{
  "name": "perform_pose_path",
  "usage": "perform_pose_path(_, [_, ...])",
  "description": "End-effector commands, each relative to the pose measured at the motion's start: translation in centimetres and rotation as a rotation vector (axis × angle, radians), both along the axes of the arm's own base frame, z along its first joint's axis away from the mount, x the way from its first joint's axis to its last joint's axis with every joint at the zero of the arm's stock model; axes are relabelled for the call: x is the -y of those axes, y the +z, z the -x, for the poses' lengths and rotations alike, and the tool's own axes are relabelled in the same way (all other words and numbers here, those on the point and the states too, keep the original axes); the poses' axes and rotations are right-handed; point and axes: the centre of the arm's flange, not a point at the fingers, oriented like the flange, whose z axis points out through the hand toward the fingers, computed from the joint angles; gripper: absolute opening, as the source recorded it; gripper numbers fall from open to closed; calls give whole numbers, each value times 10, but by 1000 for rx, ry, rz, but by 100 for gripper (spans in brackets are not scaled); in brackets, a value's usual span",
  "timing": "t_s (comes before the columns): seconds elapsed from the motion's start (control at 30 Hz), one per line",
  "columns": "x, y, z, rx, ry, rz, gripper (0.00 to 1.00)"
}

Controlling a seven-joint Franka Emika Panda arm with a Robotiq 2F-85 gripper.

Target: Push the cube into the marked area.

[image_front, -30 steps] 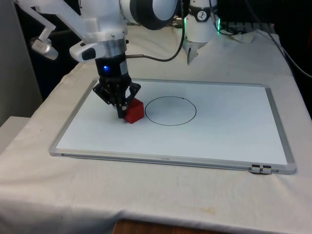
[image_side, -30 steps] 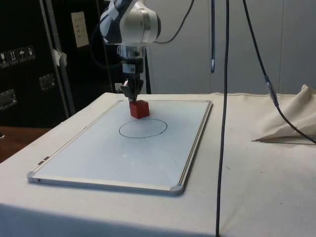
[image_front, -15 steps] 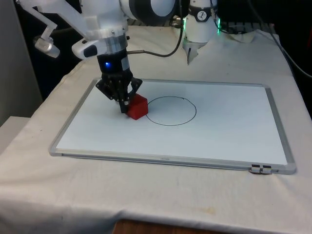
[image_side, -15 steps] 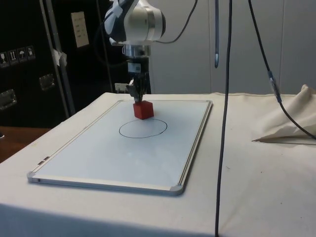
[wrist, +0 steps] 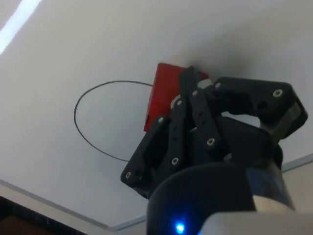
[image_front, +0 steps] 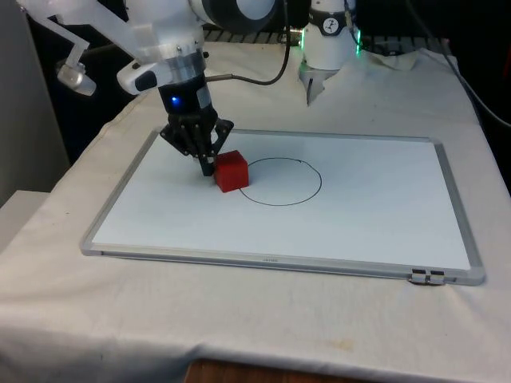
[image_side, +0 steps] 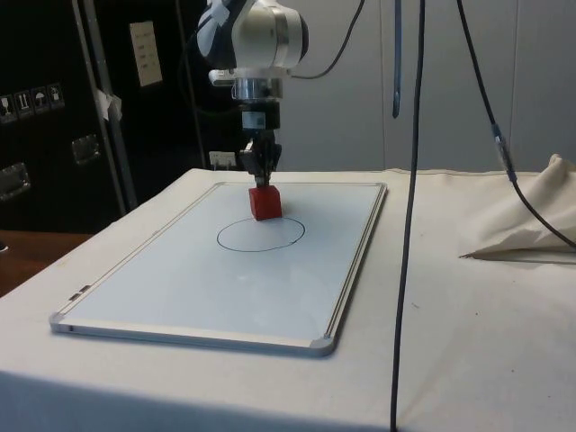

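pushing to the right at the front view's left, the black gripper [image_front: 207,166] has its two fingers shut tight together, with nothing held between them. its tip touches the side of the red cube [image_front: 231,171], on the side away from the circle. the cube sits flat on the whiteboard [image_front: 375,207], right at the edge of the drawn circle [image_front: 280,182]. its near corner meets the black line, but most of the cube is outside the ring. the inside of the circle is bare white board. the board has a grey frame and lies flat on the white cloth [image_front: 48,263] that covers the table. going on to the front view's right, the rest of the board is plain. in the side view the gripper [image_side: 263,175] points straight down from the white arm [image_side: 256,40], and the cube [image_side: 265,202] is just under and in front of it, touching the far rim of the circle [image_side: 260,232]. a black cable [image_side: 409,216] hangs down in front of the table there, and a bunch of crumpled cloth [image_side: 531,220] lies off to one side of the board. in the wrist view the closed fingers [wrist: 188,93] lean on the cube [wrist: 161,95], and the circle line [wrist: 85,129] curves away beside it.
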Motion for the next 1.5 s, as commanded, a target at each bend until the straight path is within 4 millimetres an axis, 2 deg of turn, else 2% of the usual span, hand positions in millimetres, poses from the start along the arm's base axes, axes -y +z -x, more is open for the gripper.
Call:
perform_pose_path(0.0, [-4,4,4,-4,-1,-8,0])
perform_pose_path(0.13, [-13,8,9,-10,-1,-37,0])
perform_pose_path(0.17, [-9,7,8,-5,-1,-37,0])
perform_pose_path(0.47, [-32,14,15,-26,5,-93,0])
perform_pose_path(0.5, [-29,13,13,-23,7,-94,0])
perform_pose_path(0.6, [-38,14,20,-36,5,-117,0])
perform_pose_path(1.03, [-55,12,41,-79,9,-198,0])
perform_pose_path(1.07, [-53,11,38,-75,10,-196,0])
perform_pose_path(1.13, [-59,12,45,-87,9,-218,0])
perform_pose_path(1.4, [-60,14,46,-89,12,-242,0])
perform_pose_path(1.47, [-53,23,44,-86,12,-248,0])
